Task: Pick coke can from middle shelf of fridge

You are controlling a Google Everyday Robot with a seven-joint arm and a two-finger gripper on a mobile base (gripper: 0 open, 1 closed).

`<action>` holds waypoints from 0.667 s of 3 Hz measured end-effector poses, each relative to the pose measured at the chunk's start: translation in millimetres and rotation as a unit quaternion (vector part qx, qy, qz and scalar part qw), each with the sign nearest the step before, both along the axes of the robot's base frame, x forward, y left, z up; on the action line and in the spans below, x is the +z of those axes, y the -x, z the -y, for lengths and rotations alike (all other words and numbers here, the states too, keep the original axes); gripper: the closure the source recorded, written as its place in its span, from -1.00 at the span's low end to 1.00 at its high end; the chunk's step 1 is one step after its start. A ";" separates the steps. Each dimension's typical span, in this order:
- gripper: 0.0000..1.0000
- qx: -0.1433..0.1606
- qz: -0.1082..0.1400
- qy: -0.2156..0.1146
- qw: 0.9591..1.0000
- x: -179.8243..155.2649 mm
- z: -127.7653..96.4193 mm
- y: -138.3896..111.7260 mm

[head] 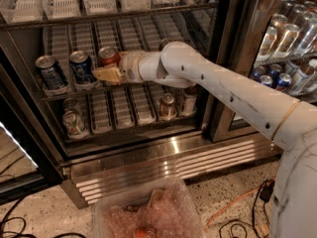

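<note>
**Gripper at coke can, middle shelf**

Camera view: the fridge [148, 158] stands open. The coke can [107, 55] is upright on the middle shelf [134, 32], near its front edge. Two blue cans [80, 66] stand just left of the coke can in neighbouring lanes. The gripper [107, 75] is right against the coke can's lower front, hiding most of its body; cannot tell whether it is open or clamped on it. The white arm [223, 88] reaches in from the coke can's right. Several cans [167, 106] sit on the rack below the coke can.
</note>
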State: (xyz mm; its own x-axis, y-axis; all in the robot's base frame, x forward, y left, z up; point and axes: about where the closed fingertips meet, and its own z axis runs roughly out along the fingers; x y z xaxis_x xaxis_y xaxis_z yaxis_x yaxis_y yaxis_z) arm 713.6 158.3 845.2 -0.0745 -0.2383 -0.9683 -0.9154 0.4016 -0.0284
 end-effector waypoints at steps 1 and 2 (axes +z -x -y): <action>0.31 0.001 0.001 0.002 1.000 -0.3 -0.7 -0.1; 0.78 0.001 0.001 0.002 1.000 0.1 -0.9 -2.4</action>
State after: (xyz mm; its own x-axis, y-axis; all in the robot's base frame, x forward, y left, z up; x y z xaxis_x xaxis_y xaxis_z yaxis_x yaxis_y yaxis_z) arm 716.0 159.1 845.3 -0.0720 -0.2420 -0.9676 -0.9162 0.3994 -0.0317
